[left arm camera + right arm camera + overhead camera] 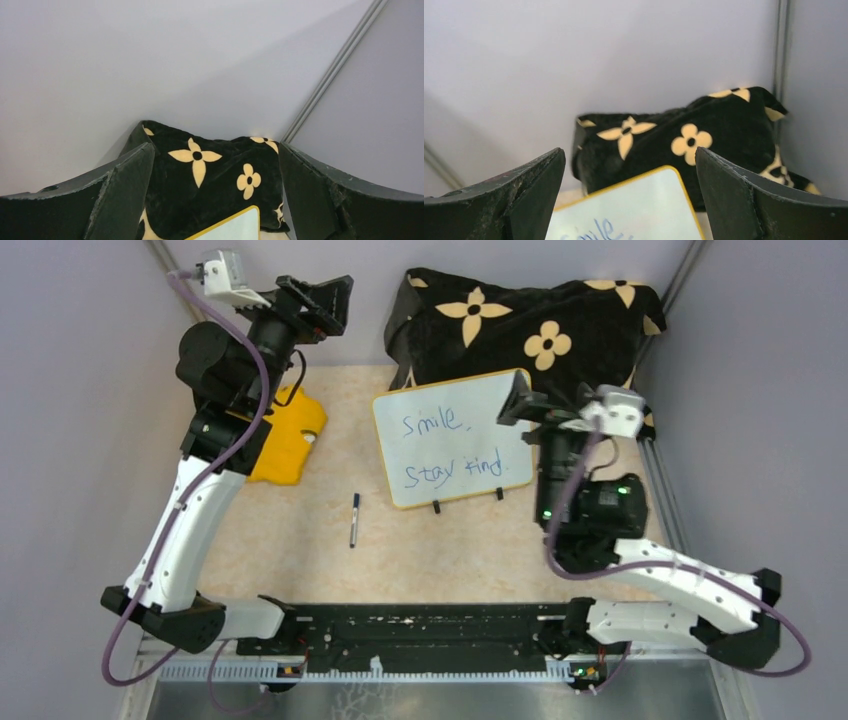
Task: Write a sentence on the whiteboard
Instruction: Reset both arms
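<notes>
Whiteboard (455,438): stands on black feet mid-table, just in front of a black flowered cloth (530,325), with the sentence (452,450) "Smile, Stay kind" in blue over two lines. Left gripper (215,155): raised at far left, jaws wide apart, empty; right gripper (630,157): at the board's upper right corner, jaws wide apart, empty. Pen (354,519): lying on the table (300,540) near the board's lower left; yellow cloth (290,435) further left
</notes>
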You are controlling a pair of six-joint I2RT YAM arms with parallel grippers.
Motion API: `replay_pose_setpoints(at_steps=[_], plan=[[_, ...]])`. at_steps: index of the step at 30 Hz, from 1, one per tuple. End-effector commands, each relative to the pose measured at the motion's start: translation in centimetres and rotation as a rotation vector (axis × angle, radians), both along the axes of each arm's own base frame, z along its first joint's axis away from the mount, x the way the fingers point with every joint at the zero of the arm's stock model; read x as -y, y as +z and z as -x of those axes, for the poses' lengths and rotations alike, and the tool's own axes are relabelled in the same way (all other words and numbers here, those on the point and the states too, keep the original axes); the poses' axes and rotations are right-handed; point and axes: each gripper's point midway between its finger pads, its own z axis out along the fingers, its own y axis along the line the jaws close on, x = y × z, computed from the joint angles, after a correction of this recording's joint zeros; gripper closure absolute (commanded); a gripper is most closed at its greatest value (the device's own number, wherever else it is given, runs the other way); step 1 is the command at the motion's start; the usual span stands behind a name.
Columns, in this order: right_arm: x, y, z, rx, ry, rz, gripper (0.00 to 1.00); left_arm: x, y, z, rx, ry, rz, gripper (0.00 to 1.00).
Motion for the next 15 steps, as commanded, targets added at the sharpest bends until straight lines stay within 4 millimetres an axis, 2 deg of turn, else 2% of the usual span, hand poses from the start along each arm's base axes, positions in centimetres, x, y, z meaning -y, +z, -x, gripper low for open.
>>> replay_pose_setpoints(at_steps=[1, 5, 10, 15], plan=[[1.9, 4.9, 2.4, 0.157, 0.170, -0.208, 0.01, -0.7, 1.9, 1.9, 0.095, 0.005, -0.005, 0.01], [3.5, 5.1, 2.7, 0.193, 0.121, -0.237, 0.01, -0.9, 1.3, 2.0, 0.100, 0.011, -0.008, 0.01], [3.4, 3.8, 2.3, 0.182, 0.072, -0.208, 0.01, -0.5, 1.5, 2.2, 0.099, 0.034, -0.021, 0.01], [3.5, 2.8, 2.2, 0.179, 0.051, -0.180, 0.01, 1.8, 1.3, 4.1, 0.131, 0.087, -0.088, 0.01]])
